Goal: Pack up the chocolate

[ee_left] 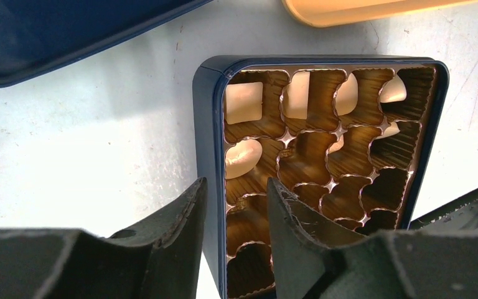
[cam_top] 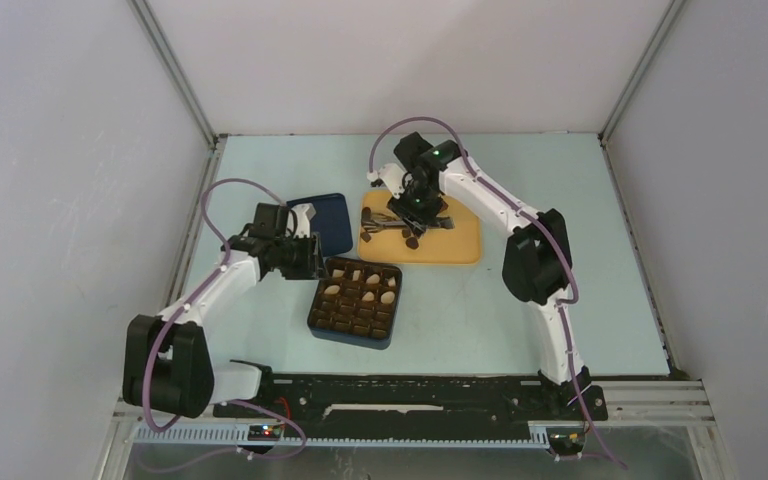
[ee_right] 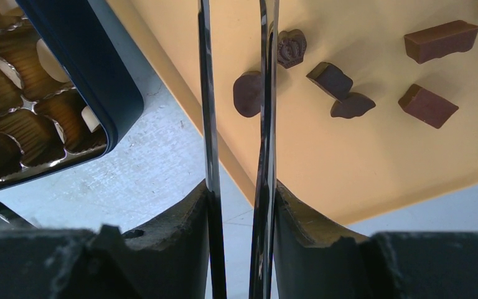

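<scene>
**Top view.** The dark blue box sits near the middle of the counter and holds a brown gridded insert. Cream-white chocolate pieces fill several of its far cells. Dark brown chocolate pieces lie on the yellow tray just beyond the box, and a strip of counter separates the two. The box lid lies left of the tray. The left end effector is at the box's far left corner. The right end effector hangs over the tray.

**Left wrist view.** The left end effector is partly open and grips nothing. The box's left wall runs between its fingers; whether either finger touches the wall cannot be told. The cream pieces are smooth, some square and some rounded. The near cells show bare ribbed walls.

**Right wrist view.** The right end effector is closed on metal tongs, whose two thin blades run forward with a narrow gap between them. Six dark pieces rest on the tray. Two are bars and one, the crown piece, carries a crown-like relief. A rounded piece lies between the blades, just beside the right one. The tray's near edge passes under the blades, and the box corner stands apart at left.
</scene>
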Robot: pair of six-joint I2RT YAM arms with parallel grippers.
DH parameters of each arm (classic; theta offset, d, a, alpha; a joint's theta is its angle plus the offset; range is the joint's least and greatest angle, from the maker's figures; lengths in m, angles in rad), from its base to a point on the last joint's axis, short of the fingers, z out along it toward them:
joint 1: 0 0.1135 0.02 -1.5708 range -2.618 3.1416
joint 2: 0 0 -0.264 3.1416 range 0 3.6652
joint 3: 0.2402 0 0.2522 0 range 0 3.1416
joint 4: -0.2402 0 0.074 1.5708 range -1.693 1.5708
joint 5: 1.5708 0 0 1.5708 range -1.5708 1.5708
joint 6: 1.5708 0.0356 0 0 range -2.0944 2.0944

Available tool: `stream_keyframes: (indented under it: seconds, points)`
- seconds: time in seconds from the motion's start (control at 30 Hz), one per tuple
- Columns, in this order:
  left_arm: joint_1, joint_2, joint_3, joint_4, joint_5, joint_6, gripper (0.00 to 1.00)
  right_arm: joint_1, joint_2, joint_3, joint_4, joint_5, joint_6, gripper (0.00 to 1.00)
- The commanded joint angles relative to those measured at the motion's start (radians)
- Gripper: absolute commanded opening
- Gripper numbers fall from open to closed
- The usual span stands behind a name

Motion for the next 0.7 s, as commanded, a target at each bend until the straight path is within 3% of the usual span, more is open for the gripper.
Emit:
stream_keyframes:
  seconds: [0.0,0.33,0.67]
  points:
    - [0.003,-0.034,-0.008,0.016,0.007,0.023,0.44,0.003,0.019,0.028,-0.002,0.010,0.010,0.39]
    - [0.004,-0.057,-0.012,0.022,0.001,0.029,0.45,0.032,0.046,0.030,0.001,0.049,0.015,0.39]
    - [0.016,-0.096,-0.017,0.023,-0.010,0.041,0.45,0.038,-0.121,-0.056,0.029,0.102,0.018,0.23]
